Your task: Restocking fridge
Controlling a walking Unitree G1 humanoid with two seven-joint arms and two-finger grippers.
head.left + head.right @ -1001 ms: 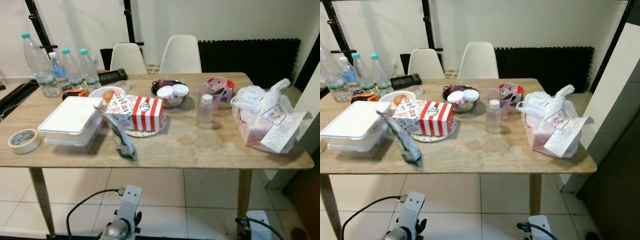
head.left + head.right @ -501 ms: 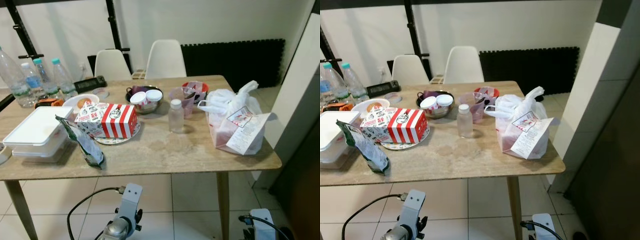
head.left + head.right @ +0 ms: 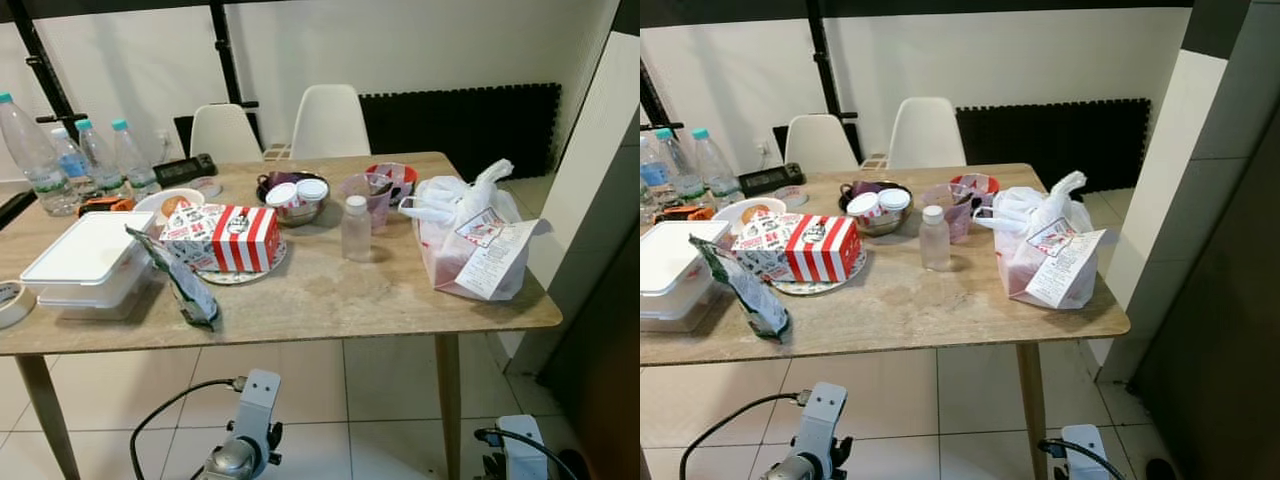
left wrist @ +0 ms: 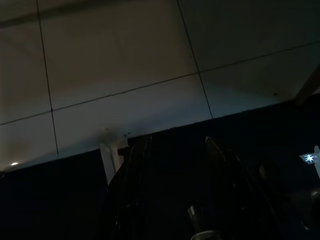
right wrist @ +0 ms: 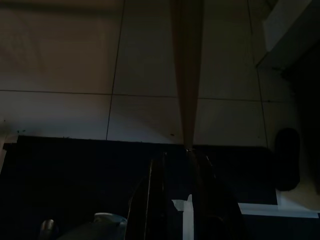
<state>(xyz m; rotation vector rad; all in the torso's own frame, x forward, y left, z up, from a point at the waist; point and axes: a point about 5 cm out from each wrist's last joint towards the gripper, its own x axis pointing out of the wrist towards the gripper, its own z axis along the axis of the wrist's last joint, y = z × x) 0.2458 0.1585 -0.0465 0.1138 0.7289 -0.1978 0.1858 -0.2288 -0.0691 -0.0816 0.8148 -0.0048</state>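
wooden table [image 3: 330,300] — white bag [image 3: 470,245], clear bottle [image 3: 356,229]

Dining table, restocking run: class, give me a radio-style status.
Both arms hang idle over floor tiles. White plastic bag, small clear bottle and red-striped carton untouched on table. Nothing blocking the near edge.

Both eye views looked forward and down from a short way back at the same table [image 3: 330,300], while both wrist views faced dim floor tiles [image 4: 125,60].

White chairs [image 3: 325,120] behind table [image 3: 330,300]
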